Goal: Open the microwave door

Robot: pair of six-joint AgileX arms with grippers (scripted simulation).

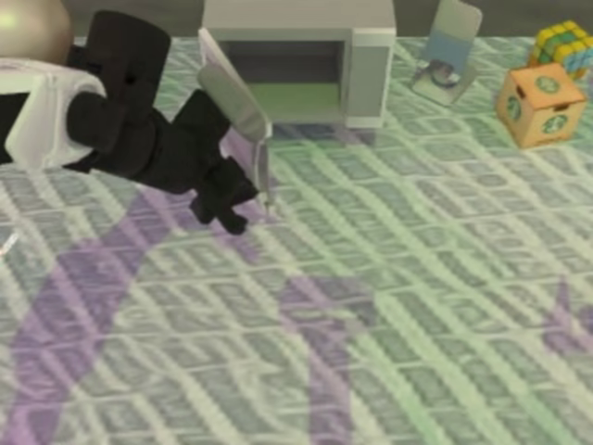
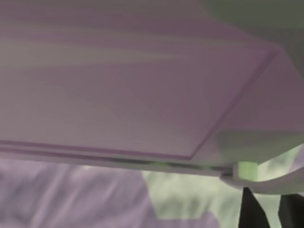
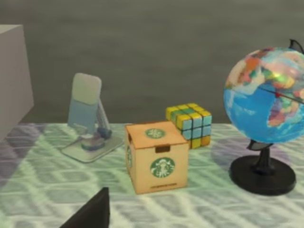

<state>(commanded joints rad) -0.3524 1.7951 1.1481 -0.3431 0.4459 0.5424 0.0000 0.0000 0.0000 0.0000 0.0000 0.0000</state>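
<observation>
— Where it sits at the table's far edge, is the microwave [image 1: 324,65] open?
— Yes; the microwave door [image 1: 236,107] swings out leftward, and the left gripper [image 1: 248,206] pinches its free edge.

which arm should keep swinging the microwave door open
Left. Its gripper is at the free edge of the half-open microwave door; the right arm is out of the top view, facing clutter beside the microwave.

one microwave [image 1: 369,69], one phone stand [image 3: 87,118], one orange box [image 3: 156,156], one puzzle cube [image 3: 190,124], one globe [image 3: 269,90]
</observation>
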